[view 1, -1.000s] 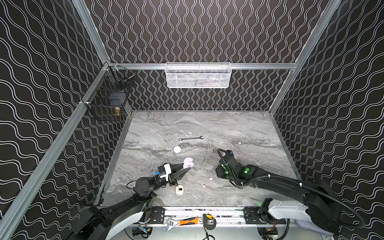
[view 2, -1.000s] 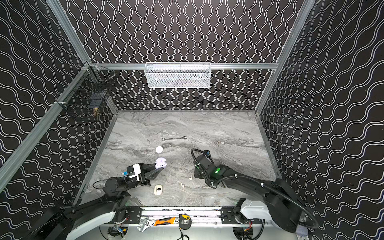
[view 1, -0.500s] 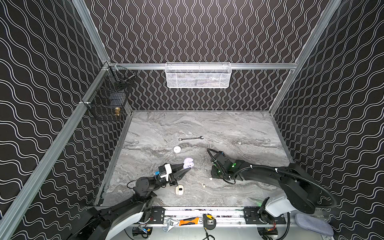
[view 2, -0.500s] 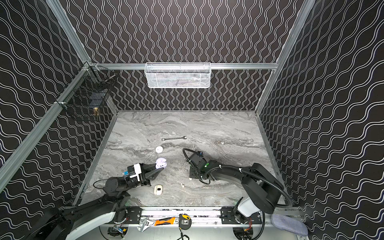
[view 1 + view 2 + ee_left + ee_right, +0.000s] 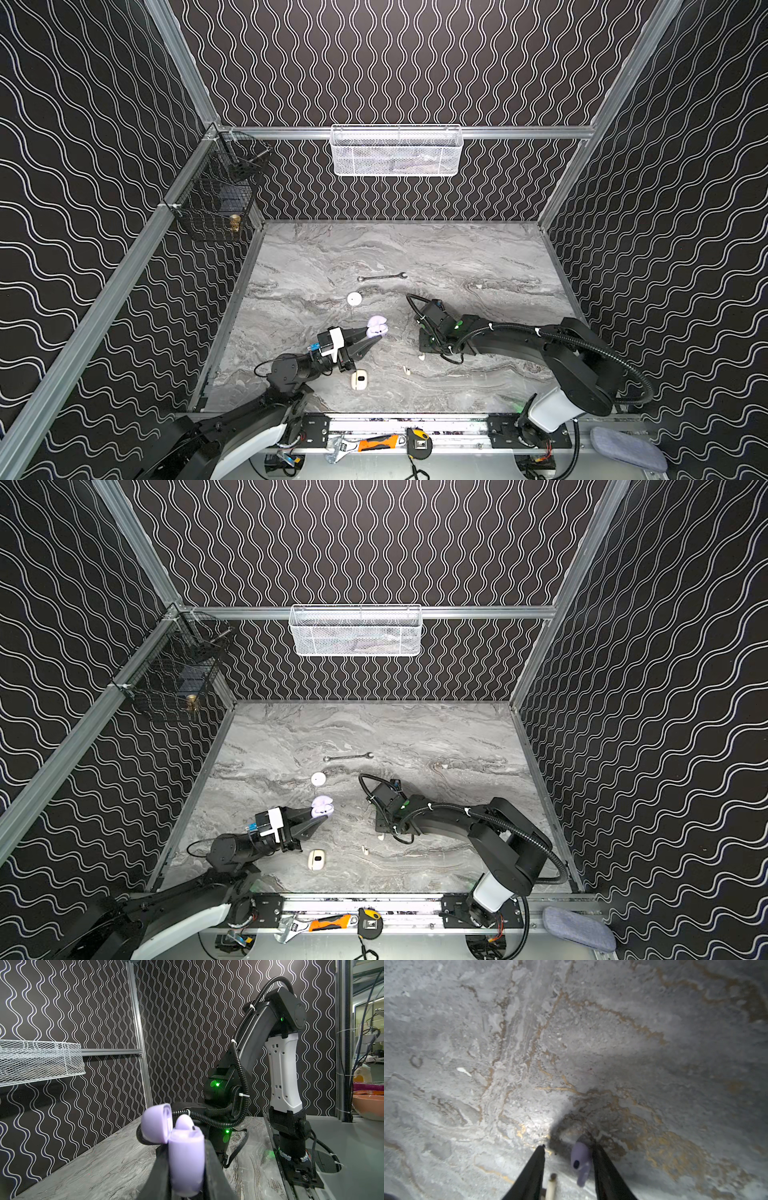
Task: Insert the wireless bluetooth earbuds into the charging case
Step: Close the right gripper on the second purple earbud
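My left gripper [image 5: 185,1147] is shut on the lavender charging case [image 5: 185,1159], which stands with its lid [image 5: 155,1124] open and one lavender earbud [image 5: 185,1124] seated in it. In both top views the charging case [image 5: 377,326] [image 5: 322,806] is left of centre. My right gripper [image 5: 568,1147] points down at the table, open. A loose lavender earbud [image 5: 580,1159] lies between its fingers, against one of them, and a cream stem [image 5: 551,1186] lies nearer the other. In the top views the wrist hides these fingers.
A cream case [image 5: 358,380] and a white stemmed earbud [image 5: 406,370] lie near the front. A white round case [image 5: 354,298], a steel wrench [image 5: 381,276] and a small white earbud [image 5: 478,286] lie further back. Tools rest on the front rail [image 5: 457,428].
My right arm has swung left and folded in, bringing its gripper down near the table's middle. Its jaws have narrowed somewhat. The left arm and case have not moved.
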Motion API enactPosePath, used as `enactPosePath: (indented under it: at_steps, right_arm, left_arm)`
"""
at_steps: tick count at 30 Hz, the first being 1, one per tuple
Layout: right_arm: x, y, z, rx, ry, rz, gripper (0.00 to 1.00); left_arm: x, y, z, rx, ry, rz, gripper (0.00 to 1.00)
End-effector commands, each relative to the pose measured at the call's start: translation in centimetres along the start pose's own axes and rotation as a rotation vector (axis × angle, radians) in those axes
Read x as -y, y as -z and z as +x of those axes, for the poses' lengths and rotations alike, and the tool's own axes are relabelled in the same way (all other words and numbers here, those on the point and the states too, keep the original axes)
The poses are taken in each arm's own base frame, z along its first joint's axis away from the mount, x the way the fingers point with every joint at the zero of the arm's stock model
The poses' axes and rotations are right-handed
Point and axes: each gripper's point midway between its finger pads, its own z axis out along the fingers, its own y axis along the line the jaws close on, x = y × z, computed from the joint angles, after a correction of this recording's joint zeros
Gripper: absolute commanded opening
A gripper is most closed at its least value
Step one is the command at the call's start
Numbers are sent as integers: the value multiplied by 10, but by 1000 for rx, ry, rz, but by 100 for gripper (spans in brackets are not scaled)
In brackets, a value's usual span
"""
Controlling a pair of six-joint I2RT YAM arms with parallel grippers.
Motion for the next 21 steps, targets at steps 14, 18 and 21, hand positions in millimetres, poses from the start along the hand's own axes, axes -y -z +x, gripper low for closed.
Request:
enactPosePath:
  at_steps: [14,18,21]
  right_arm:
    - [10,-3,7,3,31,115,26]
    - [11,-5,9,2,31,125,22]
    - [11,-6,10,3,37,131,18]
  left_arm:
    - [0,-2,-7,23,-20,6,0]
    - [1,-2,-7,24,-18,8,0]
    - [0,-2,-6,23,-17,8,0]
